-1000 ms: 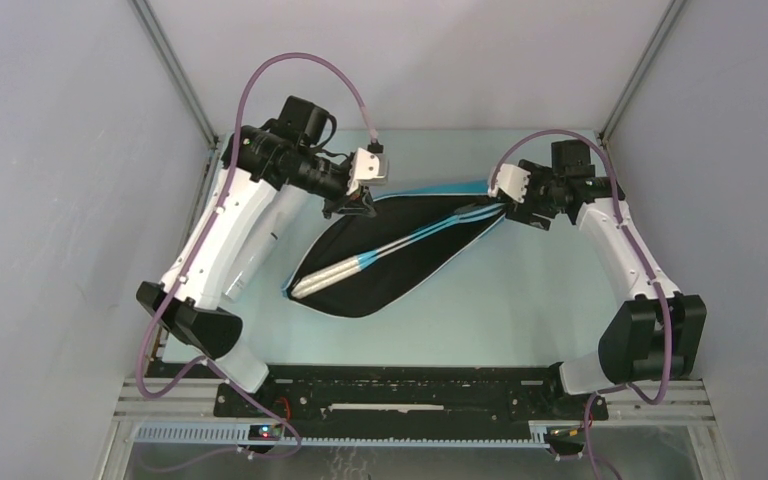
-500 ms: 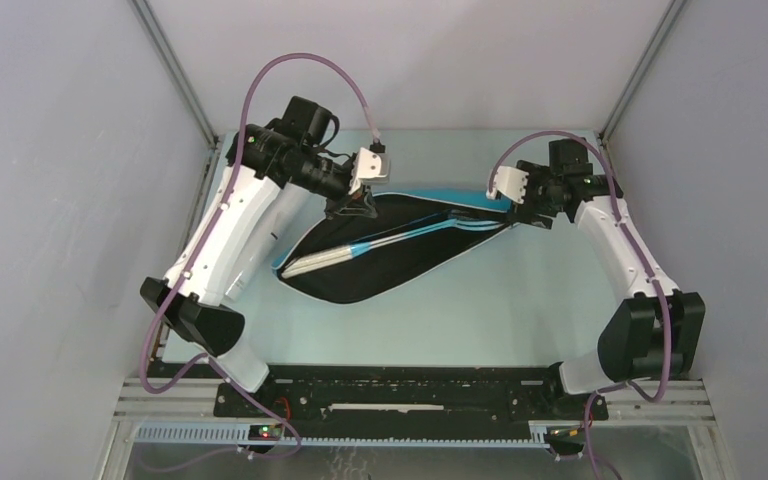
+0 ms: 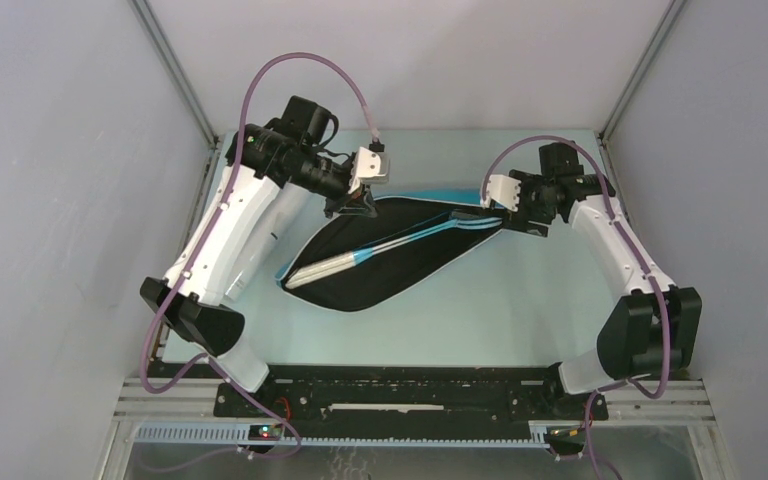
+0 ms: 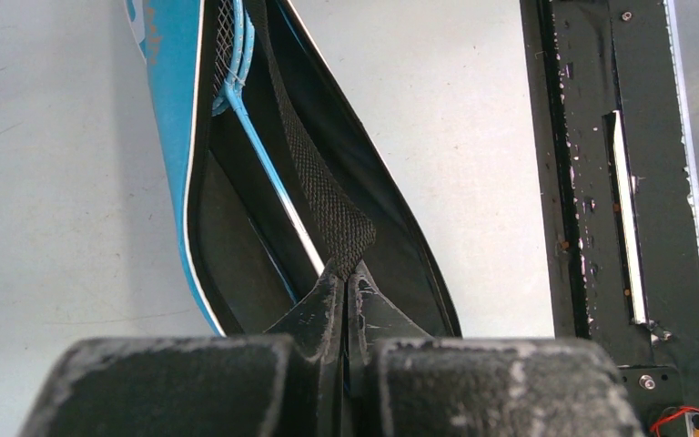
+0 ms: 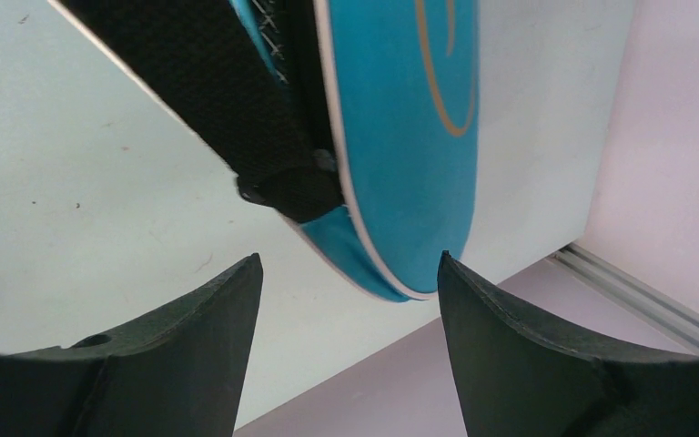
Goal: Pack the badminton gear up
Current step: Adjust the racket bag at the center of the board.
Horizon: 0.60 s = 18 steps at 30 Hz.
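Left gripper (image 4: 344, 273), pinching the black woven strap (image 4: 328, 191), holds the open blue fabric bag (image 3: 400, 270), still mid-packing.

Pale green table (image 3: 520, 310) (grey walls (image 3: 50, 200) around)

Left gripper (image 4: 344, 278) pinched tight, pointing right; right gripper (image 5: 347, 264) jaws spread wide, pointing left
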Each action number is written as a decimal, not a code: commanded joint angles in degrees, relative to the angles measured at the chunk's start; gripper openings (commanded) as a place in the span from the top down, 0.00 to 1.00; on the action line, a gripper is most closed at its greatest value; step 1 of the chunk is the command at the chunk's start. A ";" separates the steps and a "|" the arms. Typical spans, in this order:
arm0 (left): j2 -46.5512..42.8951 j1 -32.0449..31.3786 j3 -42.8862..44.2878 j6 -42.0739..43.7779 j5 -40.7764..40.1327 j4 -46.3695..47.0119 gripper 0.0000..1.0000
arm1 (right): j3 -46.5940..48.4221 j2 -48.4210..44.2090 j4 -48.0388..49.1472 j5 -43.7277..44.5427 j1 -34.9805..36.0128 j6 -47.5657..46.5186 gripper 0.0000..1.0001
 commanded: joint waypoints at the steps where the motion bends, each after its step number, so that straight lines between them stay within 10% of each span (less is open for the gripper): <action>1: -0.64 0.61 4.40 0.45 3.34 1.95 1.00 | -0.24 -2.87 -1.94 -0.04 0.55 0.78 0.21; 18: -0.65 0.71 3.45 3.03 4.61 -0.28 1.00 | -2.81 0.50 12.10 2.68 1.11 -1.51 0.20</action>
